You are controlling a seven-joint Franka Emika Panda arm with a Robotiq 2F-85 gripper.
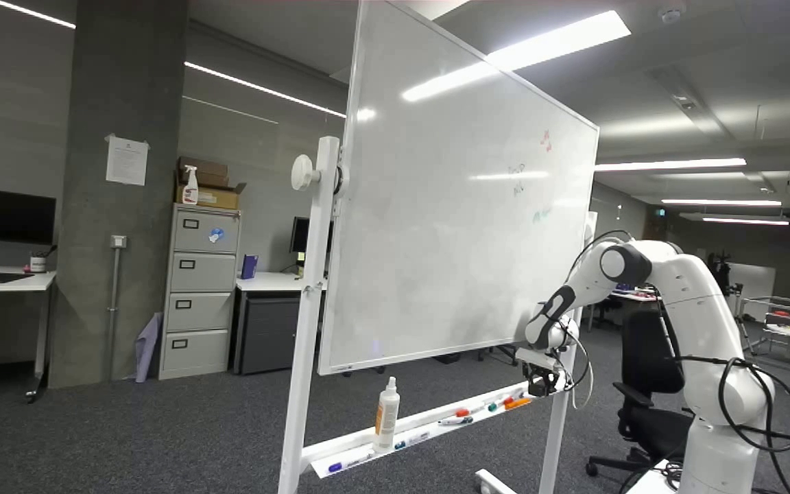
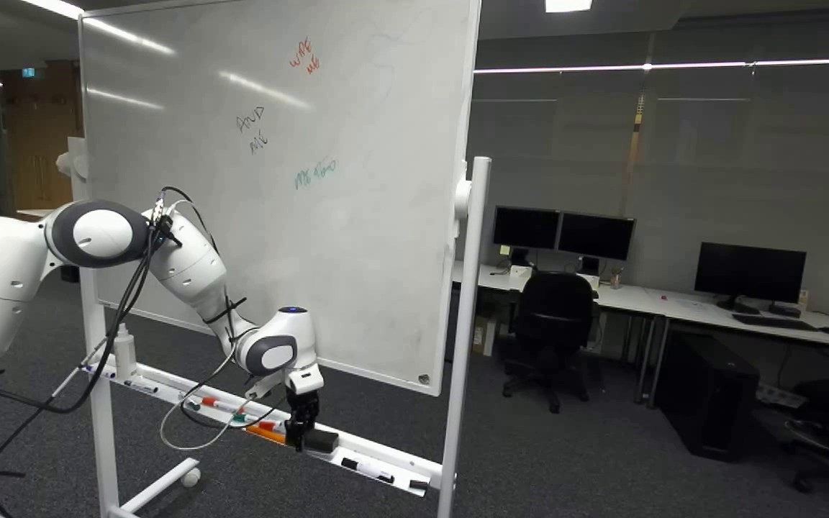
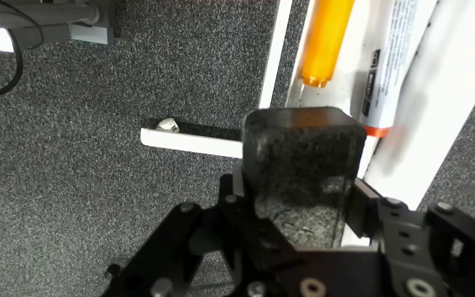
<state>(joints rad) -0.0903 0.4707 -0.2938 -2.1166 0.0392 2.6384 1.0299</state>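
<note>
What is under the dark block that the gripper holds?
In the wrist view, the white tray and the grey carpet show around the dark block. It hides the spot directly beneath, so I cannot tell whether anything lies there, or whether the block touches the tray.

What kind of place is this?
Most likely an office, or an office-style lab: desks with monitors, a filing cabinet and a large whiteboard.
</note>
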